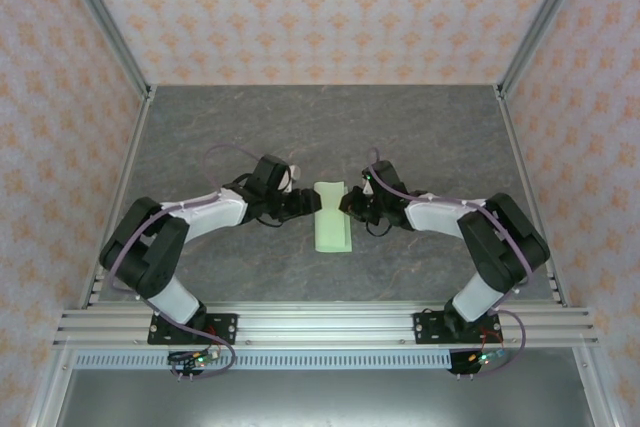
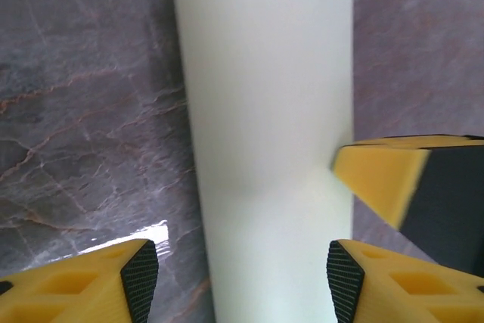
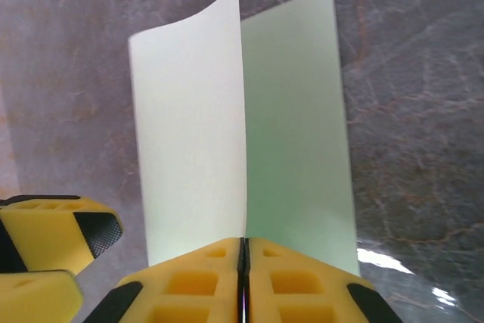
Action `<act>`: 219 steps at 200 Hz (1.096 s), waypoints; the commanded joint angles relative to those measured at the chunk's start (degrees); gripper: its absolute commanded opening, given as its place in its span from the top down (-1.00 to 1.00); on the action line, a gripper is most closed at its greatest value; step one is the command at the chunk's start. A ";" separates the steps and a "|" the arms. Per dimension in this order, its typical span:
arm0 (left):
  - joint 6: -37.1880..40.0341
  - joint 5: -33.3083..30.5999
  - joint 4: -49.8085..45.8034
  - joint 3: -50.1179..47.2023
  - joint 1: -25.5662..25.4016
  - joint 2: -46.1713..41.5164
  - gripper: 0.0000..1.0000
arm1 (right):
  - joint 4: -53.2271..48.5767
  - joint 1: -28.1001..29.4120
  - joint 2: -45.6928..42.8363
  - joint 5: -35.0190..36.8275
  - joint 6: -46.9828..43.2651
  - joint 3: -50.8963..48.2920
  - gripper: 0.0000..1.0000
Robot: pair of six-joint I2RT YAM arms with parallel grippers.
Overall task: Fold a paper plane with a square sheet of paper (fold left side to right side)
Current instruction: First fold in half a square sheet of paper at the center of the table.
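Your paper (image 1: 332, 217) lies near the middle of the table (image 1: 230, 127), folded over into a tall strip between the two arms. Your right gripper (image 3: 243, 253) has its fingers pressed together on the edge of the paper nearest it. The top layer curls up from that pinch while the lower layer lies flat. Your left gripper (image 2: 242, 281) stands partly open, a finger on either side of the strip, gripping nothing. The two grippers face each other across the paper.

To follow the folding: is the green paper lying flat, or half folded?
Half folded: one half of the sheet of paper stands up from the flat half, its edge pinched in the shut right gripper.
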 commanded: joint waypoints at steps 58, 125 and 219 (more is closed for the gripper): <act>1.28 -6.40 -6.18 7.37 -4.02 8.78 -0.11 | -4.44 0.15 1.36 4.19 -3.38 2.34 0.67; 0.35 -8.08 -7.35 9.22 -5.19 11.99 -0.06 | -15.59 -0.34 -7.69 15.38 -7.49 2.26 0.07; 1.20 -10.20 -11.34 13.01 -6.95 15.39 -0.14 | -22.61 -0.31 -16.69 20.78 -8.96 0.70 0.00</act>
